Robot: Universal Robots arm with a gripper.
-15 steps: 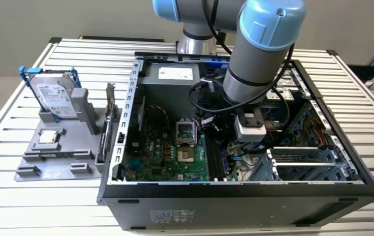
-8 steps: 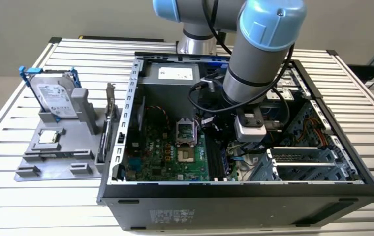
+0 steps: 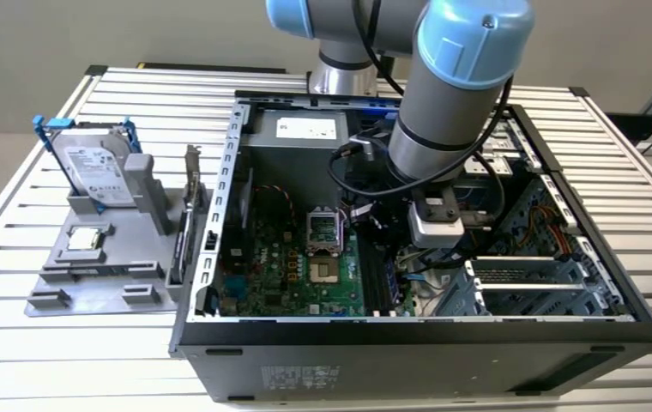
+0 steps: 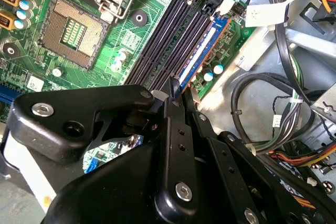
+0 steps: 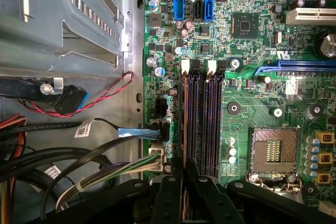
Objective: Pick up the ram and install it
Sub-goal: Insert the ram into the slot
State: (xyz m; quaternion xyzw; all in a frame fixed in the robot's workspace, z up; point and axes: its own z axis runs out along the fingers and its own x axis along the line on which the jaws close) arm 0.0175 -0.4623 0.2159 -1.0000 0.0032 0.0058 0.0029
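The ram [image 5: 184, 124] stands edge-on in the memory slot nearest the cable side of the green motherboard [image 3: 292, 266]. In the second wrist view the ram [image 4: 202, 51] shows as a blue-lit strip beside empty black slots [image 4: 168, 40]. My gripper [image 5: 184, 167] sits near the middle of the stick, its black fingers [image 5: 175, 174] close against both sides of the stick's edge, shut on it. The gripper [image 4: 181, 90] shows the same hold from the other side. In the exterior view the gripper [image 3: 427, 257] reaches down inside the open computer case [image 3: 418, 330].
The empty processor socket [image 5: 273, 150] lies beside the slots. Cable bundles [image 5: 79, 166] and a metal drive cage [image 3: 532, 283] crowd the other side. On the exterior view's left, a grey fixture [image 3: 97, 275] holds a hard drive [image 3: 99, 167], a processor chip [image 3: 83, 239] and a bracketed card [image 3: 192, 202].
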